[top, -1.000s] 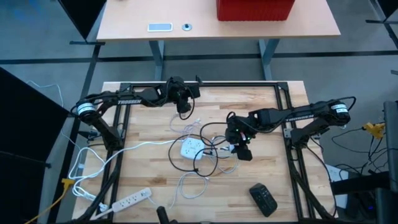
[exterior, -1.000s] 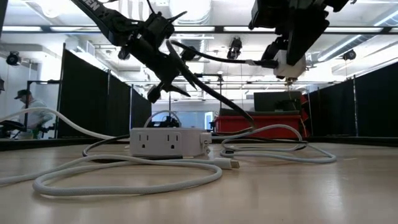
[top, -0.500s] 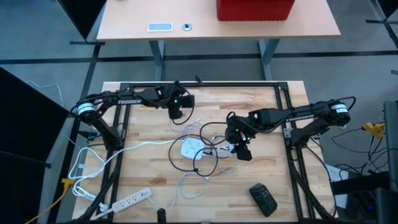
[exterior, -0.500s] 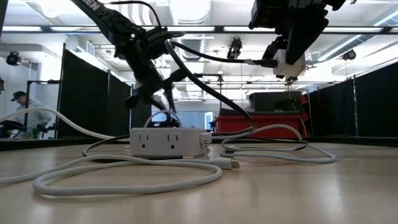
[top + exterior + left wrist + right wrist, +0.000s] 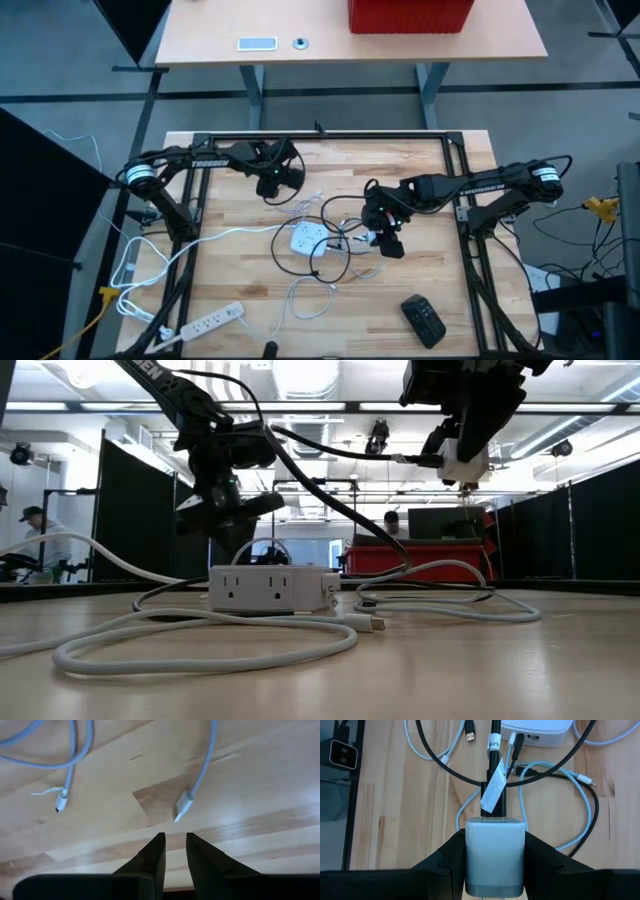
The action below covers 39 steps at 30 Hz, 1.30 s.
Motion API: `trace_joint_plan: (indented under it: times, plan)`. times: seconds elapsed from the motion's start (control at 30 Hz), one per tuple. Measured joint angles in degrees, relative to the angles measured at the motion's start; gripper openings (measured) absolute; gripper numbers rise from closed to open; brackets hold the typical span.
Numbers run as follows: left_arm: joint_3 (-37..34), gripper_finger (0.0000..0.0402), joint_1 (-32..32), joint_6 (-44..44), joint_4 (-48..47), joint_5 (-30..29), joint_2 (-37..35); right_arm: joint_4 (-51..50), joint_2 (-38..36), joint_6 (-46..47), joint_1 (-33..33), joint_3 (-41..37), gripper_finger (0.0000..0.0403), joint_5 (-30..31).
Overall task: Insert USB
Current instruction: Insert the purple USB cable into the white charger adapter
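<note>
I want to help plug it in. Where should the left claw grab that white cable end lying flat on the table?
Probably the white plug, by its two long sides, coming from above. It lies flat on the table with bare wood all around, and the left gripper is just short of its tip.

- "TROSSEN", white lettering, on the left arm (image 5: 205, 156).
- "US", partial print, on the white tag (image 5: 493, 790) wrapped round the black cable (image 5: 496, 767).
</note>
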Motion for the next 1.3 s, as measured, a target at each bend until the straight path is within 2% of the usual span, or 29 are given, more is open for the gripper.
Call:
trace_joint_plan:
  times: [0.1, 0.23, 0.43, 0.63, 0.83, 1.03, 1.3]
  plan:
    - [0.0, 0.0063, 0.0, -2.46, -0.22, 0.01, 0.0, 1.12, 0.0, 0.15, -0.02, 0.0, 0.0124, 0.15]
    - [0.0, 0.0063, 0.0, -11.94, -0.37, -0.08, 0.0, 1.04, 0.0, 0.12, -0.02, 0.0, 0.0124, 0.89]
    - [0.0, 0.0063, 0.11, -12.29, 0.47, -1.09, 0.0, 1.45, 0.0, -0.22, -0.02, 0.0, 0.0124, 1.75]
    - [0.0, 0.0064, 0.04, -15.44, 1.6, -1.06, 0.0, 2.47, 0.0, -0.3, 0.23, 0.0, 0.0124, 5.42]
    - [0.0, 0.0064, 0.04, -15.45, 2.47, -1.06, 0.0, 8.2, 0.0, 1.36, 0.22, 0.0, 0.0124, 7.69]
    - [0.0, 0.0064, 0.04, -15.45, 2.5, -1.06, 0.0, 11.03, 0.0, 9.78, 0.24, 0.0, 0.0124, 8.7]
    - [0.0, 0.0064, 0.04, -15.45, 2.56, -1.03, 0.0, 11.03, 0.0, 25.7, 0.22, 0.0, 0.0124, 17.65]
